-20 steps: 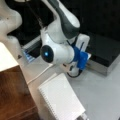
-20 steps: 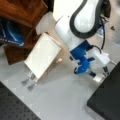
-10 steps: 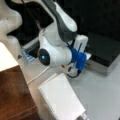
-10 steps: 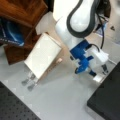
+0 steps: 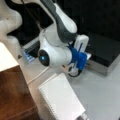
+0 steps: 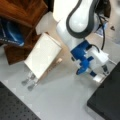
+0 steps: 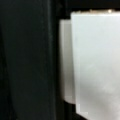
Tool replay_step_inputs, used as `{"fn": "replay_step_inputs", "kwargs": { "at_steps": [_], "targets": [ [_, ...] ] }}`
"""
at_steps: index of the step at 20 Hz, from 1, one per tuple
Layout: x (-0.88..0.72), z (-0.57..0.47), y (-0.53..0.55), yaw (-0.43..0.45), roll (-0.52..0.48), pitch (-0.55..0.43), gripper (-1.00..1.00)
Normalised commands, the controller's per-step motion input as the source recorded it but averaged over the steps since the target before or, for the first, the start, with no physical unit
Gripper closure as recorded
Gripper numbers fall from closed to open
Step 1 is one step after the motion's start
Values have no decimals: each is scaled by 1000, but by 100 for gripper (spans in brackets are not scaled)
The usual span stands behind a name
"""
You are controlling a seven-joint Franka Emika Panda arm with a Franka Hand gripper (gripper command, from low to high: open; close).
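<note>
The gripper (image 6: 100,72) sits low at centre right in a front view, beside the black box (image 6: 107,100); its jaws are open. It has barely shifted in the last second. The white notebook (image 6: 42,56) lies left of it, well apart.

White arm bent low, blue-mounted claw (image 6: 98,73) near the surface

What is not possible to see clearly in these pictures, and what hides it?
- The hand's fingertips: in one front view the white and blue wrist parts cover them.
- The white ribbed rectangular pad: its lower end is cut by a front view's bottom edge.
- The pale grey block in the wrist view: too blurred to identify.
- The black slab: cut by a front view's right edge.
</note>
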Motion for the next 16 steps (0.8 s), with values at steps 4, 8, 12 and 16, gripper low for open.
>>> {"fn": "replay_step_inputs", "kwargs": {
  "at_steps": [4, 8, 12, 16],
  "targets": [
    [-9, -161, -3, -131, 153, -149, -100],
    [24, -155, -18, -137, 151, -133, 100],
    [37, -148, -45, -120, 134, -111, 100],
    [36, -147, -67, -113, 129, -104, 100]
  ]
}}
